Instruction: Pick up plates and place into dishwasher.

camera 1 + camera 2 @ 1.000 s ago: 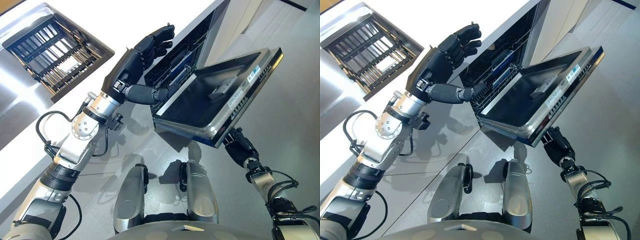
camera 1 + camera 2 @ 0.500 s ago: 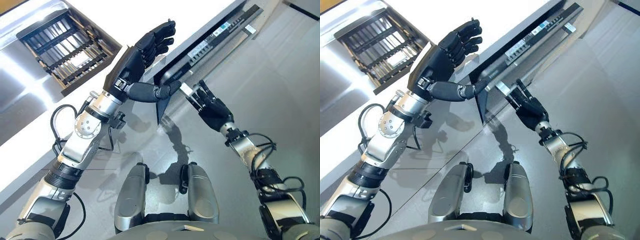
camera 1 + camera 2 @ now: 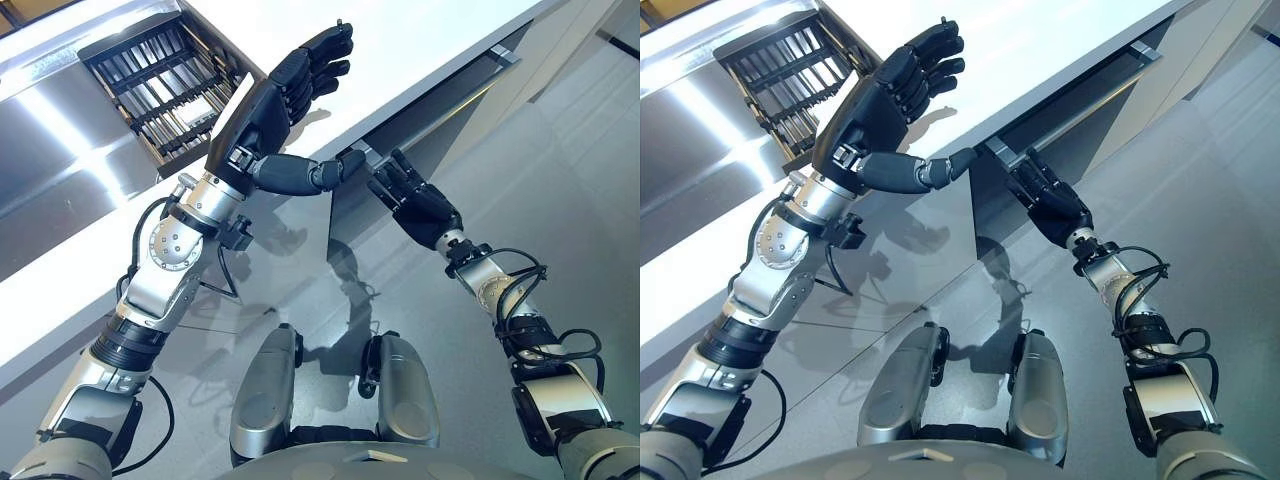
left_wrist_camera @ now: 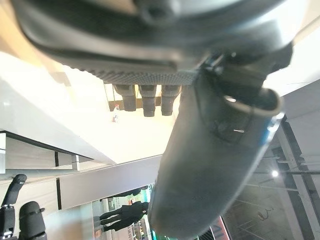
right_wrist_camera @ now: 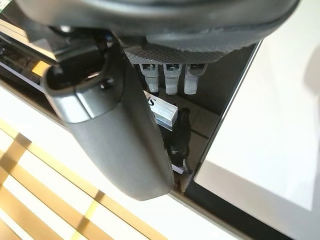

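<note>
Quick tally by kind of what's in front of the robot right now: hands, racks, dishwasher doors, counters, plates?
Robot hands: 2, left hand raised open over the counter, right hand at the door handle
Dish rack: 1, dark, set in the counter
Dishwasher door: 1
White countertop: 1
Plates: 0 visible
Total: 5

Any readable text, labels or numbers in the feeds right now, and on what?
No text can be read.
Silver bar handle of the dark dishwasher door: dark printed marks, partly hidden by the right hand, illegible.
Lit signs behind the left hand: too blurred.
White countertop, black dish rack: no markings.
</note>
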Tool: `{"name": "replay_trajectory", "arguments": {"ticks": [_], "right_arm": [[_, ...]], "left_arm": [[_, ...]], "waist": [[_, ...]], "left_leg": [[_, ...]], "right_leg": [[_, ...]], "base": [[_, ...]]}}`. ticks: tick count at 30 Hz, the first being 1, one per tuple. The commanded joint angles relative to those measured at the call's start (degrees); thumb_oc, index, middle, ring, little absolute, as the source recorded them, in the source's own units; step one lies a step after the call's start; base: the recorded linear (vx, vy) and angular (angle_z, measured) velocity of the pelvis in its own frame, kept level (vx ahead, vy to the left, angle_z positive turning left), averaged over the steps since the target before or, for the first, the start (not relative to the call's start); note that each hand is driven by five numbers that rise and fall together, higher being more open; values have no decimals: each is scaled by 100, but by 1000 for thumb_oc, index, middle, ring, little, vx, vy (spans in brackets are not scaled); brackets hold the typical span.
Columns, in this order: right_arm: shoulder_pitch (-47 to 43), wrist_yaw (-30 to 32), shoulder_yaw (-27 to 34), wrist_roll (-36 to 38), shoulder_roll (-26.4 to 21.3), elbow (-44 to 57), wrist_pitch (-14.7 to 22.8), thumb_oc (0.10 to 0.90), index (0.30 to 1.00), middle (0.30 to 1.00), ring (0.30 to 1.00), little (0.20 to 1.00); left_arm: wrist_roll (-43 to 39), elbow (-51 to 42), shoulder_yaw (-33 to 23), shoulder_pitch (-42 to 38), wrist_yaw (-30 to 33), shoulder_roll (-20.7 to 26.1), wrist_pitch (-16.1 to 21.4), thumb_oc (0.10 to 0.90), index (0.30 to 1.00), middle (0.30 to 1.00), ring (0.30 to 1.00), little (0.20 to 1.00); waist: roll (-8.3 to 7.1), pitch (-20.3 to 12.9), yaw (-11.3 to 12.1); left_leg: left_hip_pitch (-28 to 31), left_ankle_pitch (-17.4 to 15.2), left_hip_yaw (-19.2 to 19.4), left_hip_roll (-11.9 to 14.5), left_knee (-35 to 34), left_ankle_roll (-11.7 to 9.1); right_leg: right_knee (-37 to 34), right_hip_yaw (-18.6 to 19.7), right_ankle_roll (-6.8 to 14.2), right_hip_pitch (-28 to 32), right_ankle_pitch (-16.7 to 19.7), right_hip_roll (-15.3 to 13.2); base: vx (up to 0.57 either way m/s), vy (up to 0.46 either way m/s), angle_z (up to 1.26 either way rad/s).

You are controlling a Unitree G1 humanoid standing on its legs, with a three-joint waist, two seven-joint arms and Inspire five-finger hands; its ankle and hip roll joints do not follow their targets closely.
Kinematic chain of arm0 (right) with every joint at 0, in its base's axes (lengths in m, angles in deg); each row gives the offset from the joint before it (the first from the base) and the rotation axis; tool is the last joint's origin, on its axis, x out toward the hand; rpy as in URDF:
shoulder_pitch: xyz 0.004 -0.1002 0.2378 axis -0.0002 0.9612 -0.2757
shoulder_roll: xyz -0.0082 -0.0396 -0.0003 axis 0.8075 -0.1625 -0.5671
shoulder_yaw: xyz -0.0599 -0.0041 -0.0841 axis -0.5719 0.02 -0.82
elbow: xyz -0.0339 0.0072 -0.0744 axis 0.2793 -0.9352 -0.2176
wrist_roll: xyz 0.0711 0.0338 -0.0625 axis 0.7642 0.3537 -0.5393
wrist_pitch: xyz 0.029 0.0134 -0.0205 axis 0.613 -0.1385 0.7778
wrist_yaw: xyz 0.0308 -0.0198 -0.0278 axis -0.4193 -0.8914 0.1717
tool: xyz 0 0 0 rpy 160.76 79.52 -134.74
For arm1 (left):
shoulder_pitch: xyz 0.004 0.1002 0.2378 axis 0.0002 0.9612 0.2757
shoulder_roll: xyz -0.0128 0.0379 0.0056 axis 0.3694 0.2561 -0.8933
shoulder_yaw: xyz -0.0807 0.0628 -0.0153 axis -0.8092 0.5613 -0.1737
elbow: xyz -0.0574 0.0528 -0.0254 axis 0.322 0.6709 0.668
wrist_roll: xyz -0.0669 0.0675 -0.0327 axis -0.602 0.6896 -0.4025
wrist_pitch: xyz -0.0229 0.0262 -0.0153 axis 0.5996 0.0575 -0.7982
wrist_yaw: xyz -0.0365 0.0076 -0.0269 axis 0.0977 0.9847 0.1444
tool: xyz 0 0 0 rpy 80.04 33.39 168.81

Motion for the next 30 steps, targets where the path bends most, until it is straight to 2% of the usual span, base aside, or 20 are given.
{"name": "replay_trajectory", "arguments": {"ticks": [1, 3, 6, 11, 16, 17, 21, 24, 27, 30], "right_arm": [[-634, -287, 177, -81, -43, 122, 424, 800, 900, 900, 900, 900], [-533, -226, 147, -245, -44, 137, 511, 800, 900, 900, 900, 900], [-360, 68, 72, -677, -44, 248, 863, 800, 900, 900, 900, 900], [288, 1102, 36, -1953, -35, 850, 1731, 800, 900, 900, 900, 900], [1217, 1649, 91, -2770, 235, 1768, 2293, 800, 900, 900, 900, 900], [1592, 1844, 126, -3046, 377, 2043, 2520, 800, 900, 900, 900, 900], [2186, 2044, 192, -3539, 627, 2427, 2884, 800, 900, 900, 900, 900], [2593, 2002, 269, -3974, 804, 2630, 3015, 800, 900, 900, 900, 900], [2911, 1968, 328, -4061, 909, 2745, 2916, 800, 900, 900, 900, 900], [3148, 1959, 300, -4054, 977, 2407, 2821, 800, 900, 900, 900, 900]], "left_arm": [[-315, -28, -163, -262, -1, -148, 506, 800, 900, 900, 900, 900], [-298, -38, -175, -229, 1, -153, 550, 800, 900, 900, 900, 900], [-262, -51, -183, -209, 40, -148, 616, 800, 900, 900, 900, 900], [-15, -163, -266, -6, 136, -233, 705, 800, 900, 900, 900, 900], [243, -300, -426, 380, 170, -368, 921, 800, 900, 900, 900, 900], [361, -379, -486, 525, 182, -439, 1014, 800, 900, 900, 900, 900], [513, -494, -635, 713, 251, -515, 1175, 800, 900, 900, 900, 900], [580, -546, -821, 869, 246, -548, 1280, 800, 900, 900, 900, 900], [624, -587, -939, 966, 230, -539, 1385, 800, 900, 900, 900, 900], [357, -625, -1001, 982, 63, -466, 1458, 800, 900, 900, 900, 900]], "waist": [[-93, -738, 38], [-102, -761, 17], [-123, -785, -27], [-150, -822, -182], [-133, -825, -360], [-122, -828, -426], [-104, -874, -591], [-99, -947, -726], [-97, -1035, -838], [-106, -1247, -920]], "left_leg": [[210, -630, 177, -158, 316, 424], [255, -616, 194, -144, 249, 426], [293, -589, 217, -128, 177, 429], [382, -561, 283, -68, 63, 474], [496, -513, 343, -12, -101, 520], [553, -473, 365, 0, -201, 533], [737, -361, 437, 58, -541, 539], [920, -241, 518, 102, -891, 512], [1114, -63, 608, 145, -1305, 455], [1444, 286, 681, 182, -2059, 370]], "right_leg": [[73, 4, -239, 470, 94, 227], [16, 15, -230, 496, 111, 238], [-55, 31, -225, 518, 143, 257], [-115, 120, -228, 533, 156, 326], [-207, 213, -221, 569, 177, 417], [-264, 248, -209, 588, 200, 460], [-506, 309, -177, 690, 267, 532], [-794, 359, -138, 815, 340, 609], [-1162, 361, -99, 967, 460, 664], [-1850, 370, 3, 1206, 792, 711]], "base": [[0, 0, 0], [0, 0, 0], [0, 0, 0], [0, 0, 0], [-29, 37, -8], [-51, 48, -15], [-48, 42, -14], [-40, 27, -18], [-61, 14, -22], [-45, -7, -7]]}}
